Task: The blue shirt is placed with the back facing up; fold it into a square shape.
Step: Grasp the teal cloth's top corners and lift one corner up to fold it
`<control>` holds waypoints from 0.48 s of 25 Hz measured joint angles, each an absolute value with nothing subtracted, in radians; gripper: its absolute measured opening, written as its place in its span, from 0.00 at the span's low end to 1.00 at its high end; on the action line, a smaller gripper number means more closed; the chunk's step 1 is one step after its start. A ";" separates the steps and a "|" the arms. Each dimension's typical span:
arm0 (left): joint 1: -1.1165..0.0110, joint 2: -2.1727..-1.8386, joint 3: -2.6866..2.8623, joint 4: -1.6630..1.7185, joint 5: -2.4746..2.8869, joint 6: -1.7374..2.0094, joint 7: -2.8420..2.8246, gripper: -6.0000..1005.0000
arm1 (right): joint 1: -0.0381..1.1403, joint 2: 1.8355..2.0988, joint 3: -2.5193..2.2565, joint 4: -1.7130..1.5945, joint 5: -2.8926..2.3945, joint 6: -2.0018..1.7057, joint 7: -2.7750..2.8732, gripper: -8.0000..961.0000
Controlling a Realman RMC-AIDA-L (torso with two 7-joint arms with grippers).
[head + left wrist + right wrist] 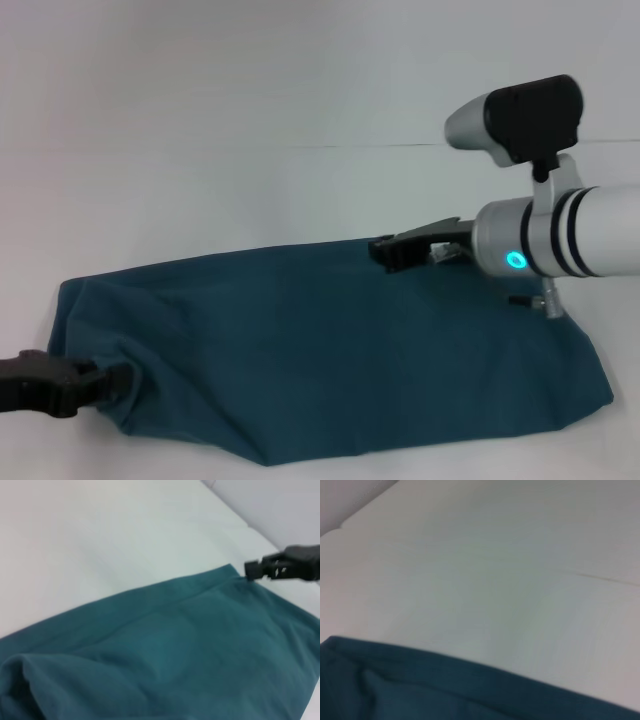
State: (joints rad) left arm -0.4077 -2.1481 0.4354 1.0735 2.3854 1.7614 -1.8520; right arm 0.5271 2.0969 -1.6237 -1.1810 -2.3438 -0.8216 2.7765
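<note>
The blue shirt (330, 350) lies as a long dark teal band across the white table; it also fills the left wrist view (190, 650) and shows as a strip in the right wrist view (420, 685). My left gripper (100, 385) sits at the shirt's near left corner, shut on fabric that bunches around its tip. My right gripper (385, 252) is at the shirt's far edge, shut on the cloth there. The left wrist view also shows the right gripper (255, 569), touching the shirt's far corner.
The white table (250, 190) stretches beyond the shirt, with a thin seam line (400, 146) across it. The right arm's silver forearm (560, 235) and its camera housing (520, 118) hang over the shirt's right part and hide some of it.
</note>
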 joint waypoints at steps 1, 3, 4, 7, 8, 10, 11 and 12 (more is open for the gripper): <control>-0.408 -2.149 0.435 1.074 2.378 1.764 -1.853 0.03 | 0.532 2.097 -1.623 -1.168 -2.322 -0.822 2.757 0.28; -0.409 -2.151 0.436 1.074 2.359 1.770 -1.854 0.03 | 0.537 2.096 -1.618 -1.149 -2.280 -0.822 2.720 0.22; -0.409 -2.153 0.437 1.074 2.352 1.771 -1.855 0.03 | 0.538 2.096 -1.614 -1.140 -2.258 -0.824 2.702 0.19; -0.411 -2.159 0.439 1.073 2.331 1.774 -1.862 0.03 | 0.537 2.095 -1.598 -1.117 -2.202 -0.844 2.655 0.09; -0.411 -2.160 0.441 1.069 2.322 1.777 -1.864 0.03 | 0.537 2.095 -1.595 -1.107 -2.184 -0.854 2.639 0.08; -0.411 -2.160 0.441 1.058 2.307 1.783 -1.867 0.03 | 0.538 2.095 -1.591 -1.091 -2.161 -0.870 2.618 0.05; -0.409 -2.160 0.441 1.053 2.298 1.788 -1.867 0.03 | 0.538 2.095 -1.590 -1.085 -2.155 -0.877 2.612 0.05; -0.407 -2.161 0.440 1.048 2.288 1.792 -1.867 0.03 | 0.537 2.095 -1.590 -1.082 -2.150 -0.882 2.607 0.05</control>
State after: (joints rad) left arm -0.4067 -2.1605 0.4398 1.0476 2.2877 1.7921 -1.8665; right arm 0.5371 2.0955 -1.5901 -1.0824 -2.1499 -0.8824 2.6066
